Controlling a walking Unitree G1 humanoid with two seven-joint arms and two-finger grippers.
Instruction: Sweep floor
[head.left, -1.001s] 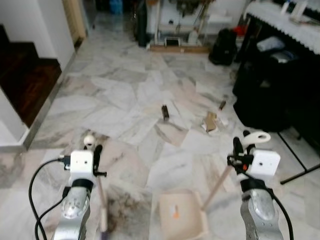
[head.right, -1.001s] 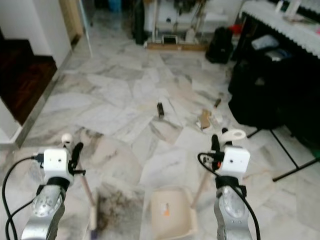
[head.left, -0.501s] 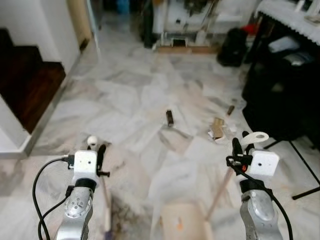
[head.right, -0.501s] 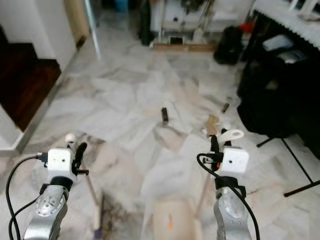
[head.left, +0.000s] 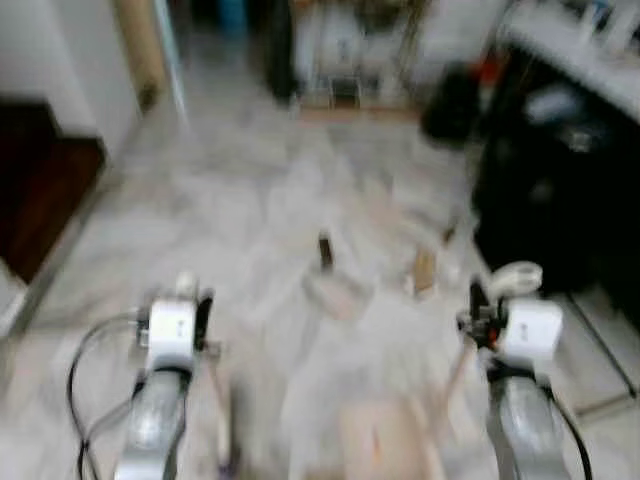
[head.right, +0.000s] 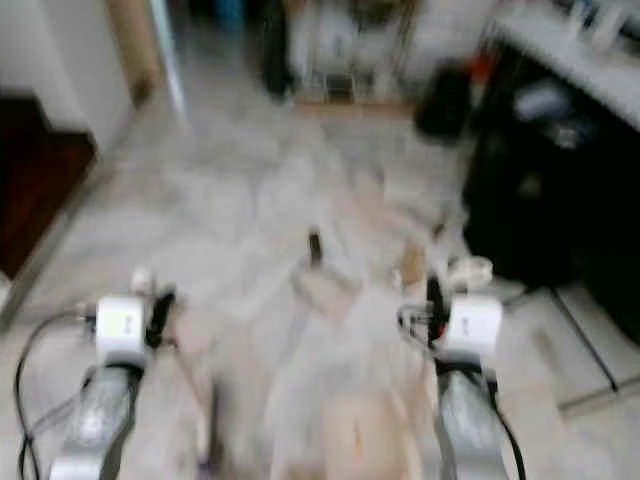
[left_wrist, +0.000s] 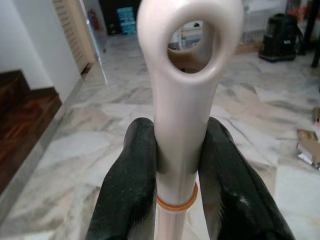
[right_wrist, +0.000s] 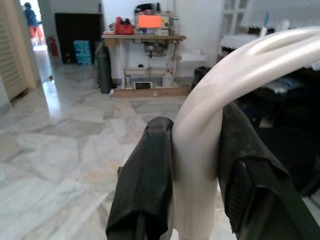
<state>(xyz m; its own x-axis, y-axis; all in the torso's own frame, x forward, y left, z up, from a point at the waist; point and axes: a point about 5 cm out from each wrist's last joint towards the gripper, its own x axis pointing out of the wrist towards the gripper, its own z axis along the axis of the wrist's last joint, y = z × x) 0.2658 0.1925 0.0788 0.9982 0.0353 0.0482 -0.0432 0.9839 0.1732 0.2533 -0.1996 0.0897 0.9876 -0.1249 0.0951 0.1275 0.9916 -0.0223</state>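
The wrist views show sharply what the blurred eye views cannot: the left gripper (left_wrist: 175, 165) clamps the broom handle (left_wrist: 182, 100), and the right gripper (right_wrist: 195, 185) clamps the dustpan handle (right_wrist: 210, 125). Both arms reach forward, the dustpan (head.left: 385, 445) low on the marble floor (head.left: 250, 200) between them.

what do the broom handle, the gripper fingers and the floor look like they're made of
Broom handle: likely glossy cream plastic, with a smooth sheen and moulded hanging hole. Left gripper fingers: matte black, seemingly rubbery, with a dull grainy surface. Floor: polished marble-look tiles, grey-veined and reflective.
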